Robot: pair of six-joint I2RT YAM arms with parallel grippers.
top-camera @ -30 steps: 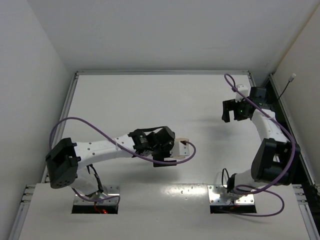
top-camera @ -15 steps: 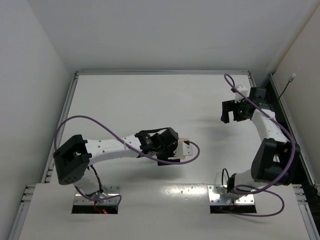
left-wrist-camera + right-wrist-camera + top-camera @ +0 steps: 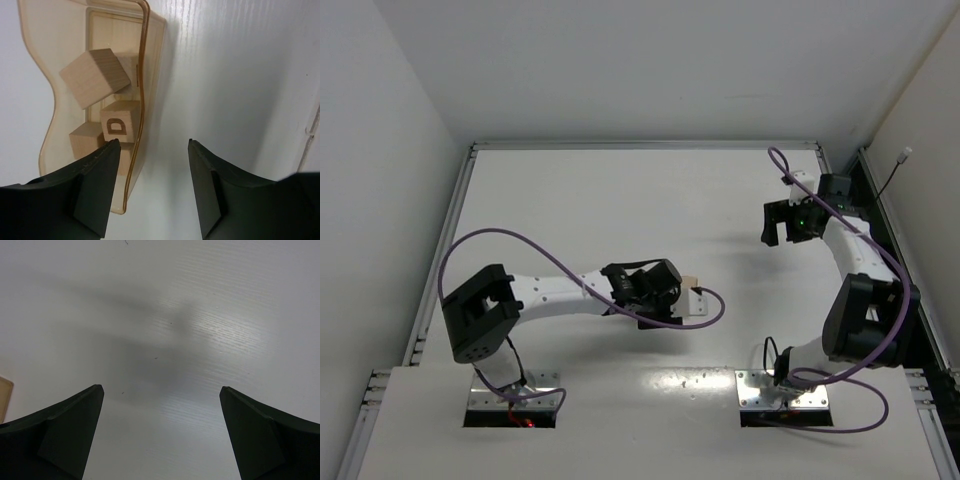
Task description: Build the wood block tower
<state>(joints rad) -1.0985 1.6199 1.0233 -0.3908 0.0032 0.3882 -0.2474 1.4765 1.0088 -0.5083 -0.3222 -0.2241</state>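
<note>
Several light-tan wood blocks (image 3: 95, 75) lie loose in a clear amber plastic tray (image 3: 145, 60); one shows a dark letter D (image 3: 119, 125). My left gripper (image 3: 154, 142) hangs over the tray's near right wall, one finger above the tray's inside and the other above bare table, with a gap between them and nothing held. From above, the tray (image 3: 692, 293) peeks out beside the left gripper (image 3: 678, 302). My right gripper (image 3: 778, 235) stands wide open over bare table at the far right, shown empty in its wrist view (image 3: 161, 387). No tower is in view.
The white table (image 3: 620, 200) is walled on the left, back and right. A purple cable (image 3: 715, 310) loops past the tray. A tan corner (image 3: 4, 397) shows at the left edge of the right wrist view.
The left arm has stretched a little to the right over the tray, and its jaws have narrowed. The right arm has hardly moved.
</note>
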